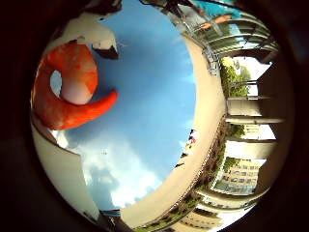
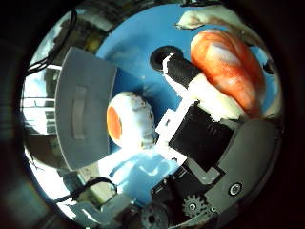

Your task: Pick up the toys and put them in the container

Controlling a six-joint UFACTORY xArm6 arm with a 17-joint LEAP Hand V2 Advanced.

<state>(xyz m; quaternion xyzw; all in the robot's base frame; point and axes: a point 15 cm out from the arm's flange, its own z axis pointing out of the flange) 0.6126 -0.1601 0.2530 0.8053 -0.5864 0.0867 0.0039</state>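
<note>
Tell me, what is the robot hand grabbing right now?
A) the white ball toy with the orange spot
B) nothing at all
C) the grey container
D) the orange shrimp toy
D: the hand has its fingers curled against the orange shrimp toy, while the white ball toy lies untouched on the blue surface beside the grey container.

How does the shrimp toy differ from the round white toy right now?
The shrimp is long, curled and mostly orange; the round toy is ball-shaped and white with one orange face. The shrimp sits right against the hand, with a finger pressed along it; the round toy lies apart on the blue surface, beside the grey container. Both look like soft toys, and neither is in the container.
</note>
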